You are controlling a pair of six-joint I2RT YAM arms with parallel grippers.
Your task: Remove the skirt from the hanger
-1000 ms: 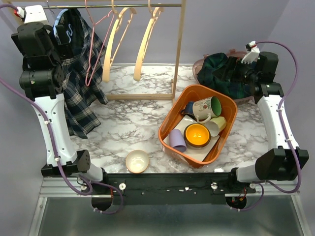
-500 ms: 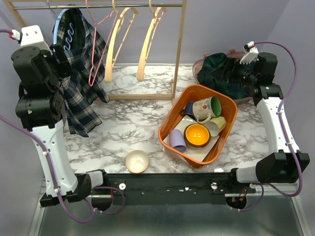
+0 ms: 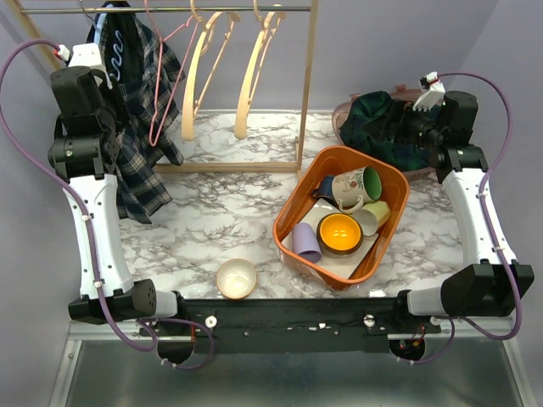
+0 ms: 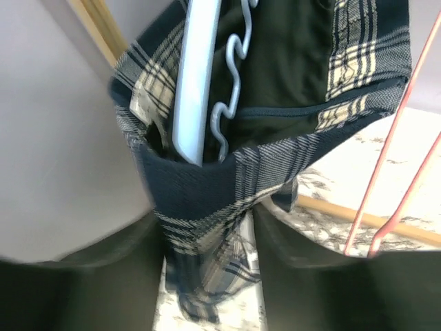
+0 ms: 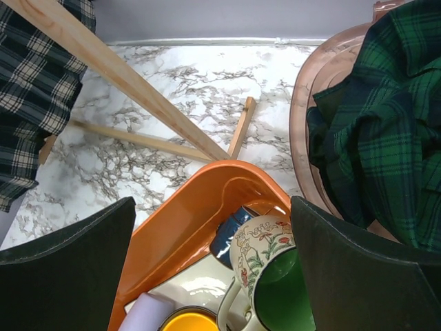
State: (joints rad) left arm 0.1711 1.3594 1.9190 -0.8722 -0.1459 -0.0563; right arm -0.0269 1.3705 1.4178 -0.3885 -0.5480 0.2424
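The dark plaid skirt (image 3: 136, 170) hangs on a pale blue hanger (image 3: 117, 52) at the left end of the rail. In the left wrist view the hanger (image 4: 193, 83) and its wavy metal clip stick out of the skirt's waistband (image 4: 200, 200). My left gripper (image 4: 207, 231) has both fingers pressed against a fold of skirt just below the waistband. In the top view that gripper (image 3: 109, 127) is half buried in the fabric. Far to the right, my right gripper (image 5: 213, 227) stands open above the orange tub, holding nothing.
A pink wire hanger (image 3: 161, 85) and two wooden hangers (image 3: 204, 76) hang on the wooden rack (image 3: 307, 85). An orange tub (image 3: 293, 203) holds mugs and cups. A small bowl (image 3: 237, 277) sits near the front edge. A green plaid garment (image 3: 382, 127) fills a brown bowl.
My left arm swung down and into the skirt, and its jaws closed from wide open onto the fabric. The skirt shifted slightly. The right arm stayed still.
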